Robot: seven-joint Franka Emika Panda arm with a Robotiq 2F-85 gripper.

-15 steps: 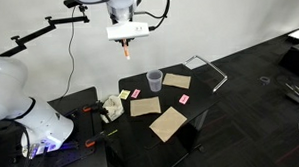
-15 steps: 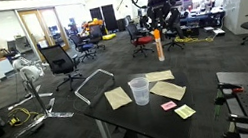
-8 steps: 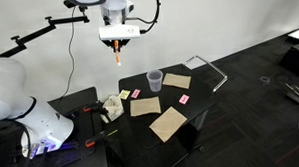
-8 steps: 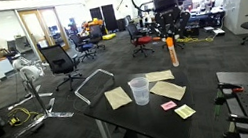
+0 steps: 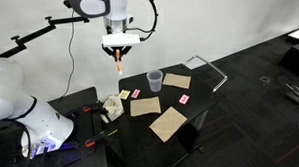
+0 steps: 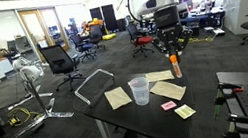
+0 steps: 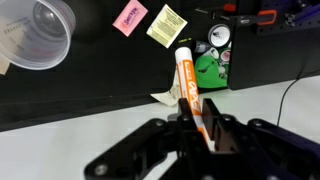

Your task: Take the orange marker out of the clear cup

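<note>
My gripper (image 5: 118, 51) is shut on the orange marker (image 5: 119, 64), which hangs upright from the jaws, well above the black table. It also shows in an exterior view (image 6: 175, 65) and in the wrist view (image 7: 187, 80), where my gripper (image 7: 196, 128) clamps its upper end. The clear cup (image 5: 154, 80) stands upright and empty on the table, to the side of and below the marker. It shows in an exterior view (image 6: 140, 90) and at the top left of the wrist view (image 7: 35, 35).
Brown paper sheets (image 5: 169, 123) and small pink (image 7: 130, 17) and yellow cards (image 7: 167, 25) lie on the black table (image 5: 200, 102). A green object (image 7: 212, 70) and crumpled paper (image 5: 111, 105) sit near the table's end. A metal frame (image 5: 211, 69) lies beyond the cup.
My gripper has moved down and sideways away from above the cup, carrying the marker lower toward the table's end.
</note>
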